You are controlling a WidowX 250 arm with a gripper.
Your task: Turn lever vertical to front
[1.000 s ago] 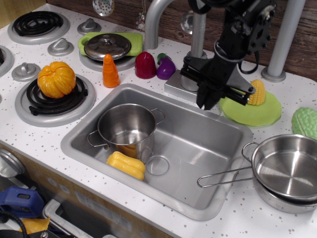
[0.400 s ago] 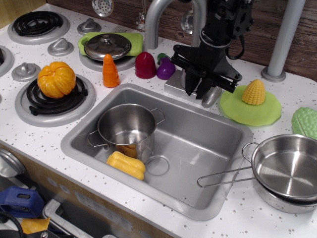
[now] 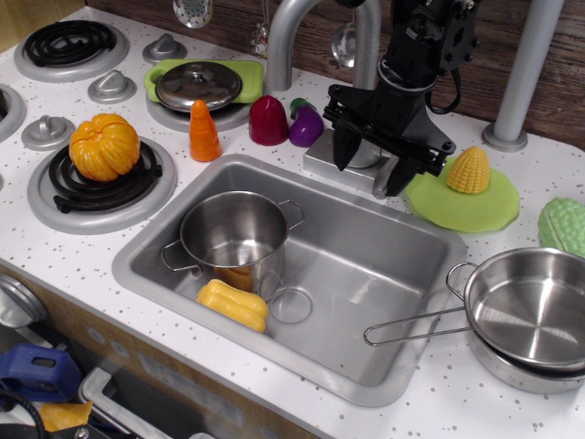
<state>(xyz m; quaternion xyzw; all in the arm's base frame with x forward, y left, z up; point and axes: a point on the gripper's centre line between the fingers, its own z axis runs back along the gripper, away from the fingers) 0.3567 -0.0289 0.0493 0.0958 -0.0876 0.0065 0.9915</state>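
The faucet body (image 3: 366, 157) stands on a grey base plate (image 3: 320, 157) behind the sink. The lever (image 3: 379, 186) shows only as a small silver-grey tip pointing down toward the front, mostly hidden by my black gripper. My gripper (image 3: 372, 166) hangs from above and is open. Its left finger (image 3: 345, 151) and right finger (image 3: 400, 176) straddle the faucet body and the lever. I cannot tell whether a finger touches the lever.
The curved spout (image 3: 285, 37) rises behind, with a thick grey pole (image 3: 526, 73) at right. The sink (image 3: 366, 265) holds a steel pot (image 3: 235, 233) and a yellow toy (image 3: 233, 305). Corn (image 3: 468, 170) lies on a green plate (image 3: 466, 208); a pan (image 3: 526, 306) sits at right.
My gripper moved left and back from over the green plate to the faucet. Its fingers have spread apart around the faucet body. The lever tip is now more hidden.
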